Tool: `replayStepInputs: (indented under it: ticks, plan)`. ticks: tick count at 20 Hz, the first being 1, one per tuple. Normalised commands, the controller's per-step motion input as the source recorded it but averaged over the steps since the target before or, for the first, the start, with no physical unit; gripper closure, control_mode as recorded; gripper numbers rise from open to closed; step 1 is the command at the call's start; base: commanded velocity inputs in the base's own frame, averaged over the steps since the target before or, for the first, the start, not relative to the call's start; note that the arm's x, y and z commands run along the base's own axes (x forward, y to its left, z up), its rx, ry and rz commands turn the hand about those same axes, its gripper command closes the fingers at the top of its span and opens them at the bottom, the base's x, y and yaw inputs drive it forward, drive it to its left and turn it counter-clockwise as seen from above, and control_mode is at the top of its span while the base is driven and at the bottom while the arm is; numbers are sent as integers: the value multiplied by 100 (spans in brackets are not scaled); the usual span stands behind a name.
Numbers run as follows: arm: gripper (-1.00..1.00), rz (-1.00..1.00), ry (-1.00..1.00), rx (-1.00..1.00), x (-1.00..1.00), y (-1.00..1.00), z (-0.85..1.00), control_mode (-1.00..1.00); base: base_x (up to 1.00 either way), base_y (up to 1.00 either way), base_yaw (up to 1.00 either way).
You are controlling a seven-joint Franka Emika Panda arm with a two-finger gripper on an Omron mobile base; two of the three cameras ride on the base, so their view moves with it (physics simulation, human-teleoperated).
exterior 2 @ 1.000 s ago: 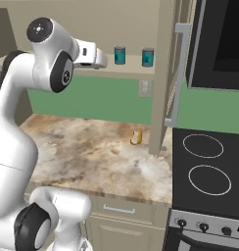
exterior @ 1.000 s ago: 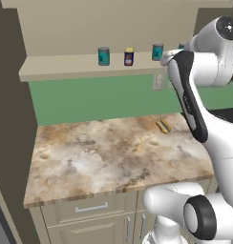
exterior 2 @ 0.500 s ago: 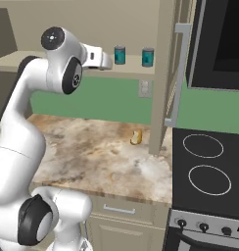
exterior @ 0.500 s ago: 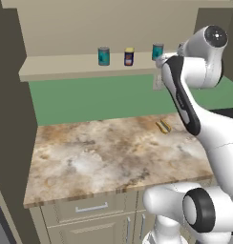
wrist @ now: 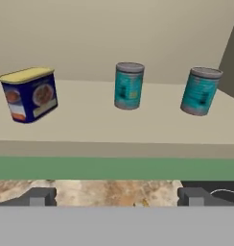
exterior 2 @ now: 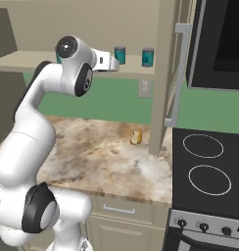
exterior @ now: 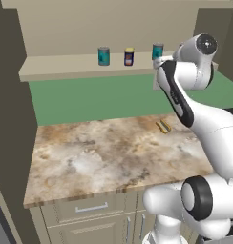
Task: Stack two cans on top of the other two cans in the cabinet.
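The label print on the navy can and on the two teal cans beside it is too blurred to read. In the left base view the arm covers part of the right-hand teal can, and a fourth can is either behind the arm or not distinguishable. The cabinet is cut off at the top edge. The small yellowish thing on the counter is too small to identify. Only the two tips of the gripper show, set wide apart.
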Motion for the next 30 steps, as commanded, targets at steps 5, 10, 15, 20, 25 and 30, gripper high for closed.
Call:
replayStepInputs:
  ticks: [5, 10, 15, 20, 25, 30]
  plan:
    - [-100, 0, 2, 0, 40, -10, 5, -100, 0, 0, 0]
    - [-100, -2, 4, 0, 35, -3, 15, -100, 0, 0, 0]
    - [-100, 0, 0, 0, 43, 0, 1, -100, 0, 0, 0]
    - [-100, 0, 2, 0, 34, -6, 0, -100, 0, 0, 0]
    - [-100, 0, 1, 0, 10, -8, -13, -100, 0, 0, 0]
    - [-100, 0, 0, 0, 13, -7, -13, -100, 0, 0, 0]
